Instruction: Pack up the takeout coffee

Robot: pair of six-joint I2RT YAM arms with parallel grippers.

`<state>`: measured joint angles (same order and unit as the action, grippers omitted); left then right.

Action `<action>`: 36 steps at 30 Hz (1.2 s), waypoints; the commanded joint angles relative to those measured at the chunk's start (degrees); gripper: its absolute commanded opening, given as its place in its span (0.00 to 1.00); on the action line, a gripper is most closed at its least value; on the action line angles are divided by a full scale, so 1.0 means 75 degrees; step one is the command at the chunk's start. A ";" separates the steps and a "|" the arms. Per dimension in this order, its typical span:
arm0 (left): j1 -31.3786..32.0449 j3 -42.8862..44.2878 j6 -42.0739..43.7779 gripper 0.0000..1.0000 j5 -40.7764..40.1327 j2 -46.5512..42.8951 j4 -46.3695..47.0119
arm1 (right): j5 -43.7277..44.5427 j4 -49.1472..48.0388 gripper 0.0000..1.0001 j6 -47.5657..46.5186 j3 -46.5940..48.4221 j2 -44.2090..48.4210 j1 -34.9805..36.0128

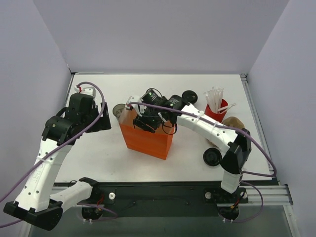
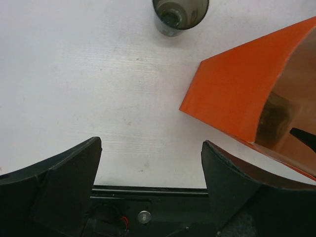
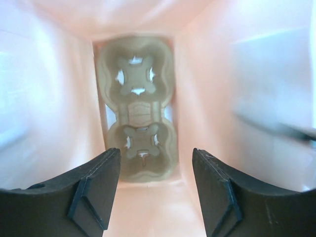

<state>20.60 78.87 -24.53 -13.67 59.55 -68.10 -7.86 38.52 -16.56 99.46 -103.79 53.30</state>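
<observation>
A loose round black lid lies on the table behind the right arm, and neither gripper touches it. An orange paper bag (image 1: 148, 138) stands open at the table's middle. My right gripper (image 1: 148, 122) is lowered into the bag's mouth. In the right wrist view its jaws (image 3: 155, 158) are open and empty above a pulp cup carrier (image 3: 138, 133) on the bag's floor. My left gripper (image 1: 104, 123) hovers left of the bag, open and empty (image 2: 150, 148) over bare table, with the bag's side (image 2: 237, 96) at its right.
A lidless dark see-through cup (image 1: 118, 111) (image 2: 180, 15) stands by the bag's far left corner. A red cup of white stirrers (image 1: 216, 109) and a brown lump (image 1: 232, 122) are at the right. A flat black lid (image 1: 212, 157) lies near the right arm's base.
</observation>
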 commanded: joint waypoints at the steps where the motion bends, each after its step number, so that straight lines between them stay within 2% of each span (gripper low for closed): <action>1: 0.0066 0.0593 0.0621 0.90 0.0743 0.0052 0.1388 | 0.0110 0.0698 0.59 0.0624 0.0929 0.0795 0.0030; 5: 0.0112 0.0617 0.1056 0.84 0.1247 0.0298 0.2164 | 0.0028 0.0945 0.59 0.0988 0.1491 0.1193 0.0030; 15: 0.0370 0.0172 0.1431 0.71 0.2139 0.0896 0.3265 | 0.1480 0.0910 0.59 0.1914 0.2067 0.2014 0.0030; 23: 0.0487 0.0078 0.1619 0.64 0.2279 0.1329 0.3419 | 0.2418 0.0852 0.59 0.2207 0.1798 0.2377 -0.0063; 28: 0.0581 -0.0332 0.1502 0.62 0.2561 0.1365 0.3560 | 0.2466 0.0770 0.58 0.2500 0.1505 0.2541 -0.0145; 30: 0.0581 -0.0333 0.1420 0.56 0.2410 0.1388 0.3420 | 0.2535 0.0770 0.59 0.2512 0.1469 0.2577 -0.0180; 36: 0.0581 -0.0286 0.1361 0.54 0.2092 0.1224 0.3302 | 0.2349 0.0770 0.58 0.2758 0.1516 0.2530 -0.0555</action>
<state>24.82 75.55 -14.20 3.14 70.17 -44.73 8.62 44.14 1.96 110.74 -86.50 51.13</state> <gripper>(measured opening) 0.549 0.585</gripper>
